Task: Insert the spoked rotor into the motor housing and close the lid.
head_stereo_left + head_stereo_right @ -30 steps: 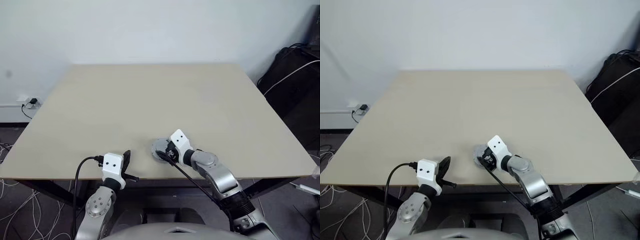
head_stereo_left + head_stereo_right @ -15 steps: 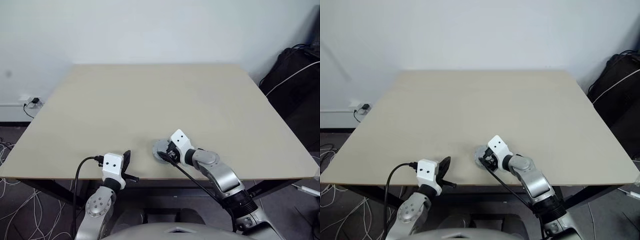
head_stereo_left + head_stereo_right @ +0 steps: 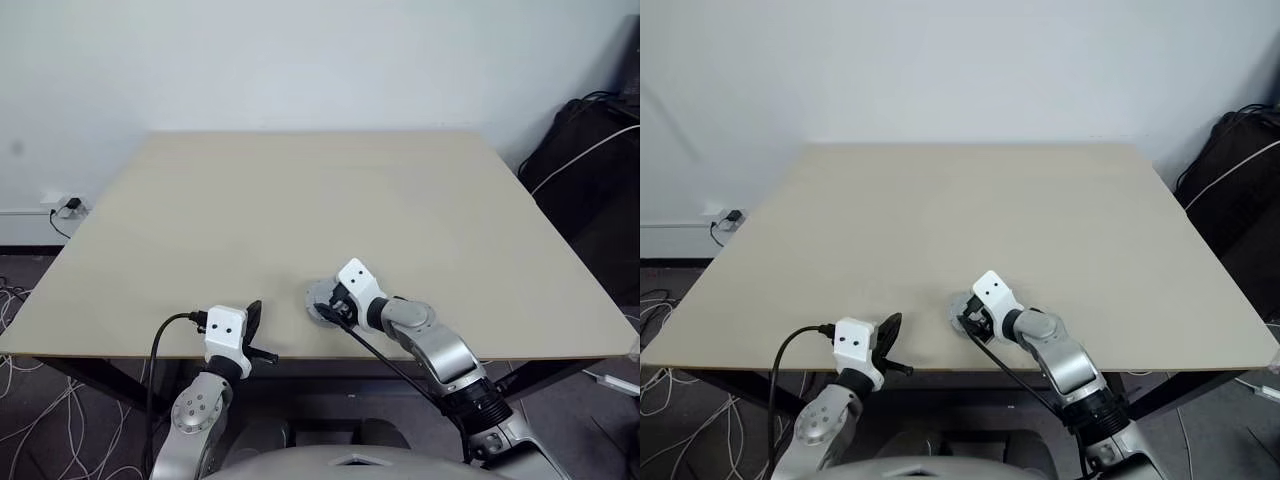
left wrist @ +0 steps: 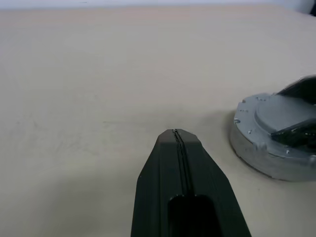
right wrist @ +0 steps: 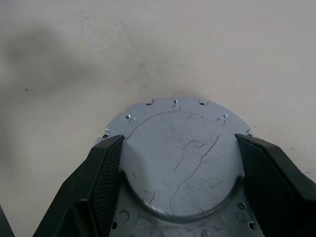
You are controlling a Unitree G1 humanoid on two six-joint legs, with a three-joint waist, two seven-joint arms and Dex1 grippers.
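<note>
A round grey motor housing [image 5: 175,104] lies flat on the table [image 3: 300,200] near its front edge. On top of it sits the lid [image 5: 182,163], a smooth, scratched silver-grey cap. My right gripper [image 3: 322,300] reaches down over it, with one black finger [image 5: 106,168] against each side of the lid. The spoked rotor is hidden. My left gripper [image 4: 177,134] is shut and empty, hovering low over the bare table a short way left of the housing [image 4: 256,148].
The housing and both grippers are close to the table's front edge [image 3: 300,355]. A black bag with a white cable [image 3: 590,150] stands on the floor to the right. Loose cables [image 3: 30,400] lie on the floor at the left.
</note>
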